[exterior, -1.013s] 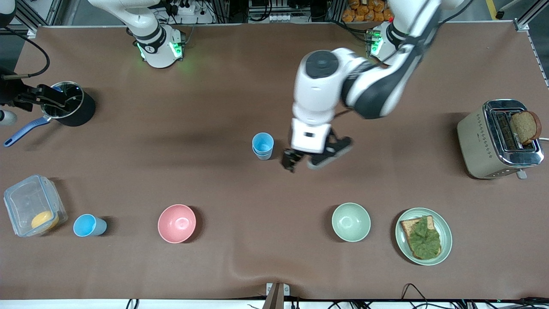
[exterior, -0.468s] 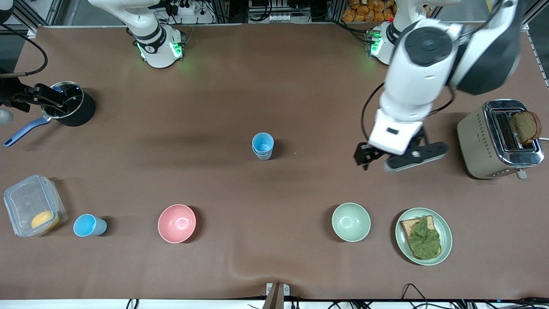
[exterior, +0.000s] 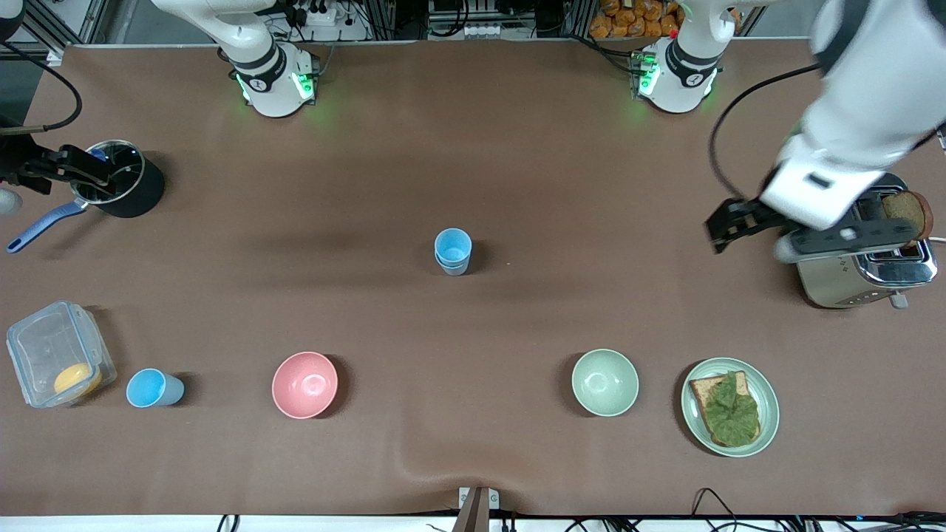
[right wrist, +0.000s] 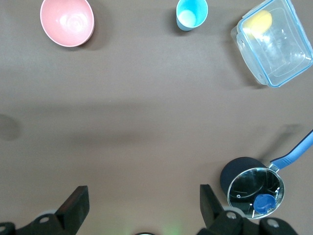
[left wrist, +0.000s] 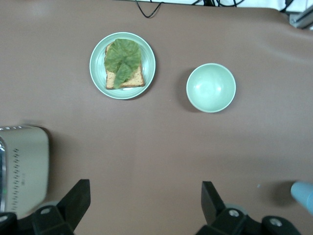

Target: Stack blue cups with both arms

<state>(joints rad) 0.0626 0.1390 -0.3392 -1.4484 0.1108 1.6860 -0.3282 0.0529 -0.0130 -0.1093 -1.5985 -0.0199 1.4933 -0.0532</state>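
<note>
Two blue cups stand stacked one in the other at the middle of the table; an edge of the stack shows in the left wrist view. A third blue cup stands alone beside the clear container, and also shows in the right wrist view. My left gripper hangs open and empty in the air beside the toaster, over bare table. My right gripper is open and empty, held high over the black pot at the right arm's end.
A pink bowl and a pale green bowl stand near the front camera. A plate with toast and lettuce, a toaster, a clear container and a black pot stand toward the table's ends.
My left arm has swung away from beside the stacked cups toward the toaster at its own end of the table, its gripper empty. The right arm waits unmoved.
</note>
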